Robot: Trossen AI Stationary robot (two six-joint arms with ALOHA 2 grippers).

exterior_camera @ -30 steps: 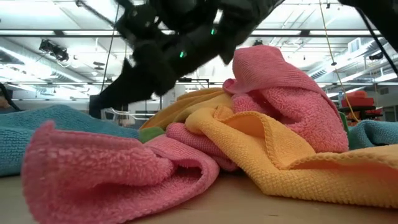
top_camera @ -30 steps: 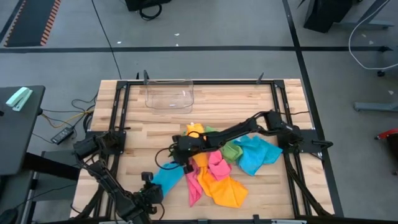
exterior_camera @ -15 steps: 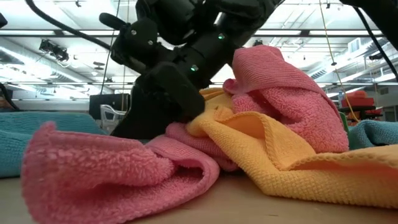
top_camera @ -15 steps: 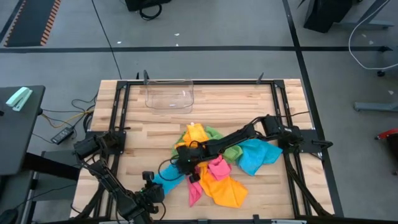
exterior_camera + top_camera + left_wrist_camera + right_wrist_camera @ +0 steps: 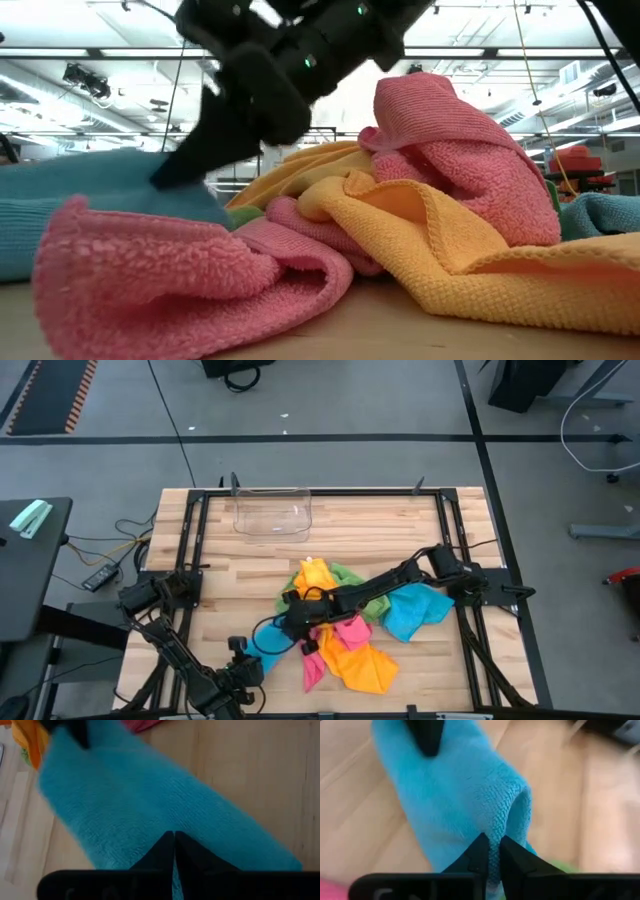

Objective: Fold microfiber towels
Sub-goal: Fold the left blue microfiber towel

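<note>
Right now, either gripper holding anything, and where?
Both. Left gripper and right gripper each pinch the blue towel, at opposite ends.

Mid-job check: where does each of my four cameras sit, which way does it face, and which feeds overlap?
High: overhead, straight down on the table; both arms show.
Low: table-top height, level across the towel pile; the right arm comes in from above.
Left wrist: on the left arm, past the left gripper, jaws shut on the blue towel.
Right wrist: past the right gripper, pinching it too.
Shared: all four show that blue towel.
</note>
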